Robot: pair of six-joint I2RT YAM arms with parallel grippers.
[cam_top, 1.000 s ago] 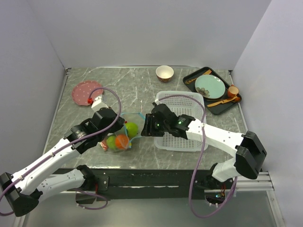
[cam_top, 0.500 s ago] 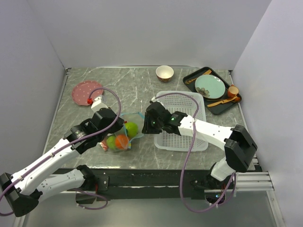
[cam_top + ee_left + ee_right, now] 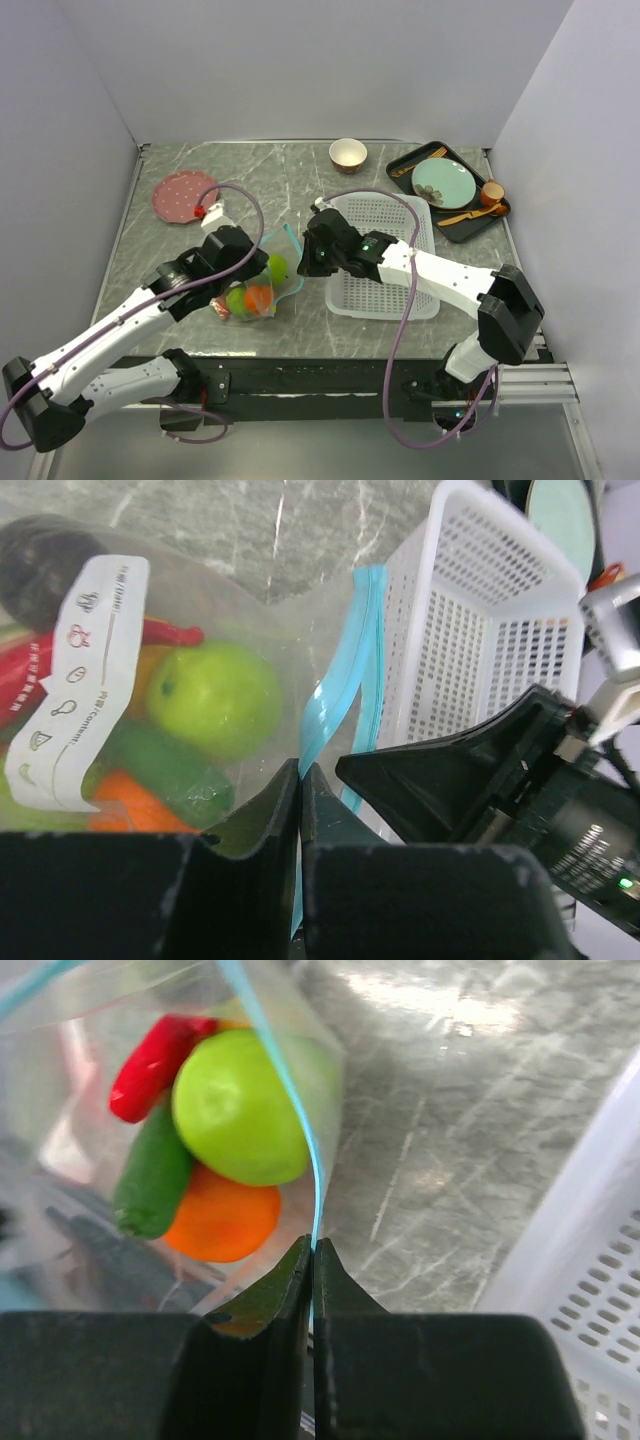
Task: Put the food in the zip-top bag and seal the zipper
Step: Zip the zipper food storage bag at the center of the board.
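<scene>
The clear zip-top bag (image 3: 262,290) lies between the two arms, left of the white basket. It holds a green apple (image 3: 213,697), an orange (image 3: 222,1219), a red chili (image 3: 152,1064) and a green pepper (image 3: 152,1180). My left gripper (image 3: 300,772) is shut on the teal-blue zipper (image 3: 345,650). My right gripper (image 3: 312,1245) is shut on the zipper (image 3: 290,1100) too, facing the left one. In the top view the left gripper (image 3: 262,262) and the right gripper (image 3: 303,262) stand close together at the bag's mouth.
The white perforated basket (image 3: 384,255) stands just right of the bag, touching the right arm's side. A pink dotted plate (image 3: 180,192) lies at far left. A small bowl (image 3: 347,154) and a black tray (image 3: 450,190) with a teal plate stand at the back.
The right gripper has moved left and a little back along the bag's mouth. The left gripper has shifted slightly right with the bag. The bag's mouth is pulled up tauter between them.
</scene>
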